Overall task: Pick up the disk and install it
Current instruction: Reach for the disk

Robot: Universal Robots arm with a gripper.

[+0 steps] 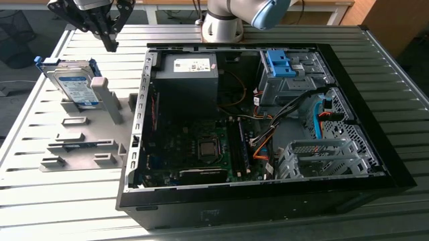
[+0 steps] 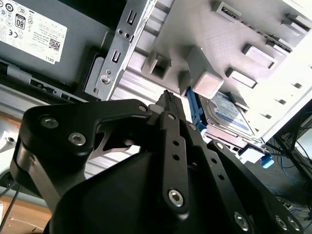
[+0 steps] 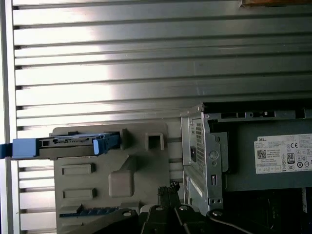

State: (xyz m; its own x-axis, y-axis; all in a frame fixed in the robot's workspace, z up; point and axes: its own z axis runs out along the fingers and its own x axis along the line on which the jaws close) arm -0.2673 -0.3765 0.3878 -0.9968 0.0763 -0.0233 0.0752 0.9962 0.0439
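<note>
Blue-framed disk upright in holder

Shiny metal table, matt plastic stand, blue plastic-framed disk

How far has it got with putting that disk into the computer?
Barely begun. The disk stands in its grey holder on the table, outside the open computer case. The gripper hangs near it, shut and holding nothing. Picking up and installing are both not yet done.
</note>
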